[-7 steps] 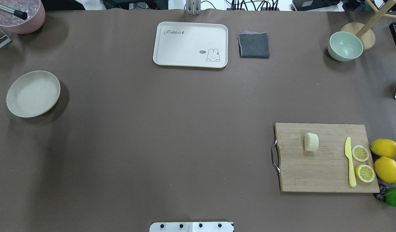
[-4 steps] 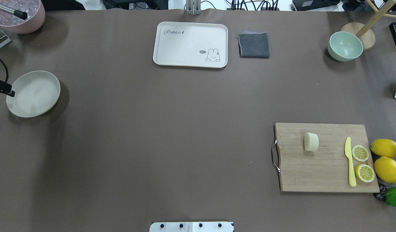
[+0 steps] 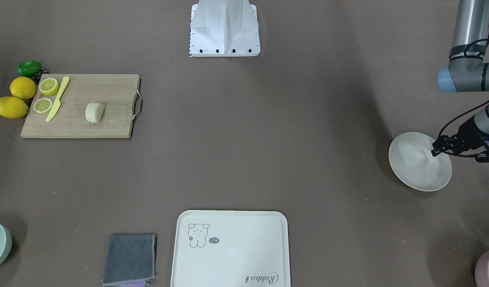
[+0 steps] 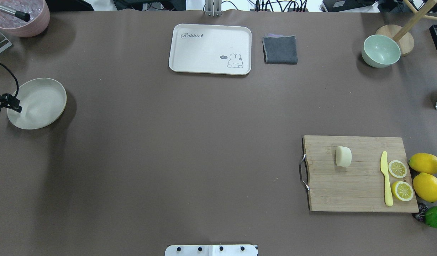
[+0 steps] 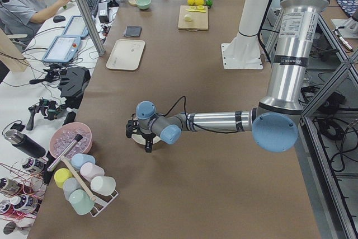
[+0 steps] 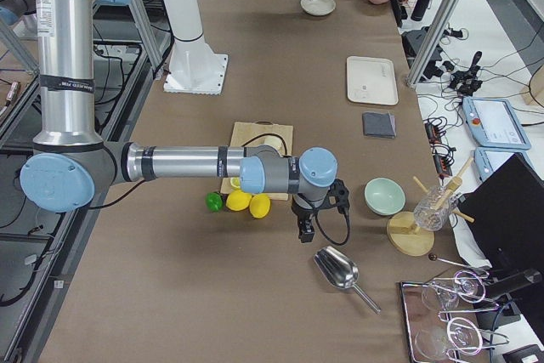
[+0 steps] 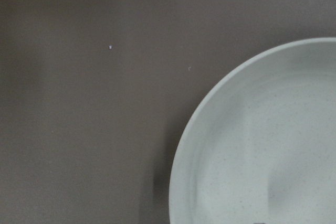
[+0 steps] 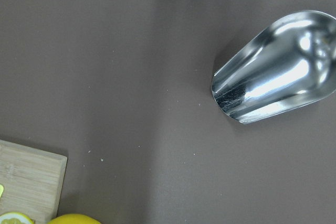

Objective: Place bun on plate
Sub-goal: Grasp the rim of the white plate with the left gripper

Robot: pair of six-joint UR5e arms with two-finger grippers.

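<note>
Since 0.6 s ago, dark wrist hardware of the left arm [image 4: 5,101] has crept a little further in from the left edge of the overhead view and now overlaps the plate's near rim, its cable looping above; nothing else has shifted. Plate [image 4: 38,103] sits at mid-left of that view, bare. Bun [image 4: 343,156] lies on its side on the board [image 4: 361,188] at lower right, well apart from the plate, with the whole table width between them. It is clear of the knife [image 4: 385,177] and the lemon halves [image 4: 397,169] along the board's right side, so it looks open to a grasp from above. Left gripper [image 5: 148,145] points down over the plate's edge in the left side view. Its wrist camera shows only rim and table, no fingers, so I cannot tell whether it is released or clenched. Right gripper [image 6: 303,229] hangs past the board near the scoop [image 8: 275,66] and shows only in the right side view, where its fingers are wide open. Judgement: the task has barely begun and the bun is untouched. The left arm may be over the plate because plate and bun lie in opposite halves, so the plate may need bringing closer.
</note>
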